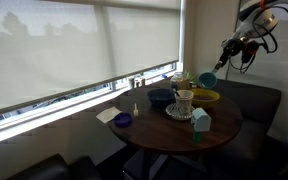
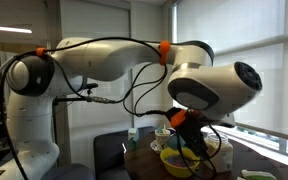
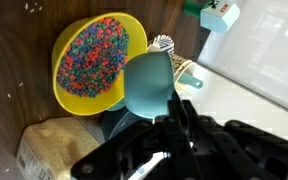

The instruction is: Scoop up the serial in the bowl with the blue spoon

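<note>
The wide yellow bowl is full of colourful cereal and stands on the dark round table; it shows in both exterior views. My gripper is shut on the handle of the blue spoon. The spoon's round scoop hangs in the air just beside the bowl's rim, and it is empty. In an exterior view my gripper is well above the table with the spoon pointing down toward the bowl.
A white mug, a dark blue bowl, a small blue dish, a white napkin and a teal box are on the table. A window sill runs behind it. A clear jar with tan contents stands near the bowl.
</note>
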Controlling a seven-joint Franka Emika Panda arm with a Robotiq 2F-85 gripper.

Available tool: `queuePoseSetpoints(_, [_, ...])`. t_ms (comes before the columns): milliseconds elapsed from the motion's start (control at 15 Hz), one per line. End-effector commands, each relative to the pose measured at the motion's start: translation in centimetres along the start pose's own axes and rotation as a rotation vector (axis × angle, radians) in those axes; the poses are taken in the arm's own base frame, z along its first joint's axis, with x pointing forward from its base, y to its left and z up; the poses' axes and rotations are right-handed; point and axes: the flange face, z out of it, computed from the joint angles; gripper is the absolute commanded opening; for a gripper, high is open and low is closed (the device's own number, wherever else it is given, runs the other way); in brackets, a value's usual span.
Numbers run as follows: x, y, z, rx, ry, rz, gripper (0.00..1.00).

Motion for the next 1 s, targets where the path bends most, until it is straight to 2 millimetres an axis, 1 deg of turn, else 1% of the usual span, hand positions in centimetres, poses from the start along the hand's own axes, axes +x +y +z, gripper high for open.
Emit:
queuePoseSetpoints(0, [0.9,-1.1,0.3,-0.027,-0.007,-0.028,0.09])
queuePoseSetpoints(67, [1.4,-1.9,0.7,-0.039,-0.012,-0.046,0.09])
queuePoseSetpoints(133, [1.6,-2.2,0.9,-0.043,-0.015,-0.053,0.09])
queuePoseSetpoints(267, [1.4,-1.9,0.8,-0.045,-0.013,-0.052,0.09])
queuePoseSetpoints(333, [1.3,-1.8,0.7,-0.045,-0.012,-0.054,0.02])
queuePoseSetpoints(467, [1.8,-2.8,0.0,-0.165,-0.042,-0.085,0.02])
queuePoseSetpoints(600, [2.6,-3.5,-0.2,-0.266,-0.095,-0.095,0.02])
queuePoseSetpoints(733, [4.0,-4.7,0.3,-0.363,-0.136,-0.126,0.02])
queuePoseSetpoints(800, [5.1,-5.5,1.1,-0.406,-0.151,-0.162,0.02])
queuePoseSetpoints(933, [7.9,-7.6,3.1,-0.495,-0.169,-0.231,0.02])
